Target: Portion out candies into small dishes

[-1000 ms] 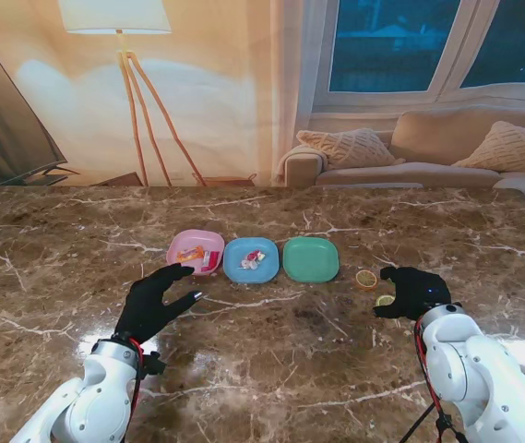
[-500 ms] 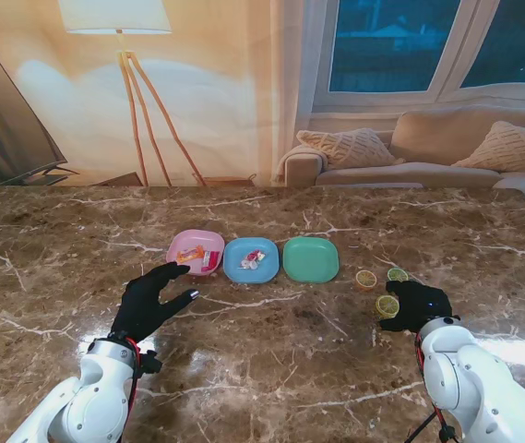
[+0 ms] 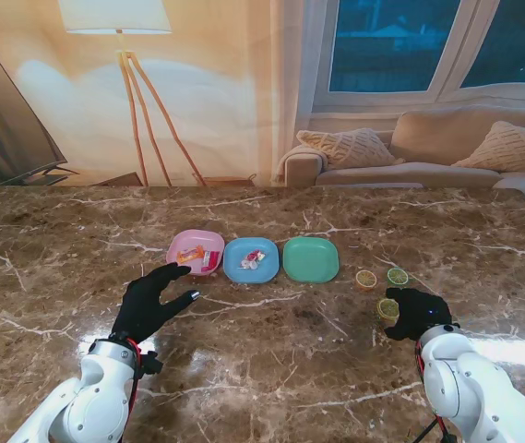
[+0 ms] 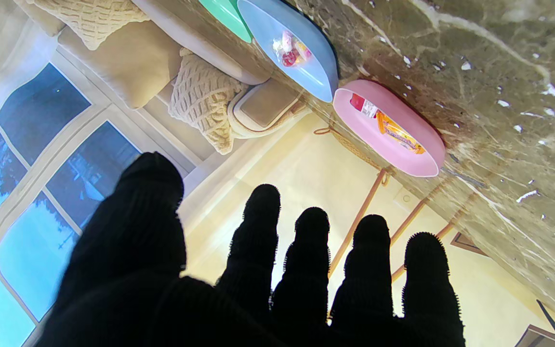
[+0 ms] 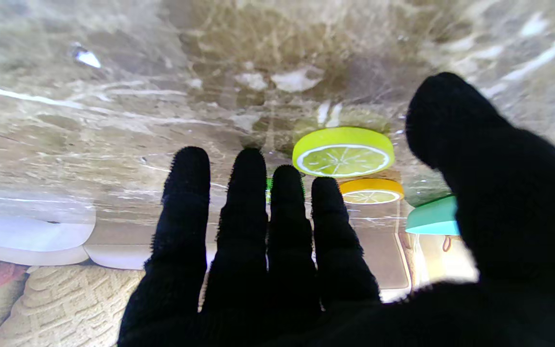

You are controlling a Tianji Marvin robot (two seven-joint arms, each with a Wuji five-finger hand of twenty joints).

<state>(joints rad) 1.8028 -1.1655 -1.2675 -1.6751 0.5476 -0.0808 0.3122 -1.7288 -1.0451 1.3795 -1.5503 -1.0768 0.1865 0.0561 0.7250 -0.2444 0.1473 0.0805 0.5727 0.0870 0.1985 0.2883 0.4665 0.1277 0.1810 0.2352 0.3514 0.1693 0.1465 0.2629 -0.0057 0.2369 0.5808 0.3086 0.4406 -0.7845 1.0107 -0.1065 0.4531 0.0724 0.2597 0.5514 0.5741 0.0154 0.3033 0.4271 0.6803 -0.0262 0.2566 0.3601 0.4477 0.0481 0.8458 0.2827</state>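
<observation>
Marble table (image 3: pixel 271 369) glossy brown. Beyond it stood tripod floor lamp (image 3: pixel 119 37), beige sofa (image 3: pixel 428 157) with knit cushions (image 3: pixel 345 146), dark window (image 3: pixel 400 41).

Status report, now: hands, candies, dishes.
Left hand open, hovering. Right hand open beside lime candy. Green dish empty. Nothing blocking.

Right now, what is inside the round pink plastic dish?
The round pink plastic dish holds an orange wrapped candy and a red-and-white wrapped candy. Anything beneath these wrappers is covered, so I cannot tell.
</observation>
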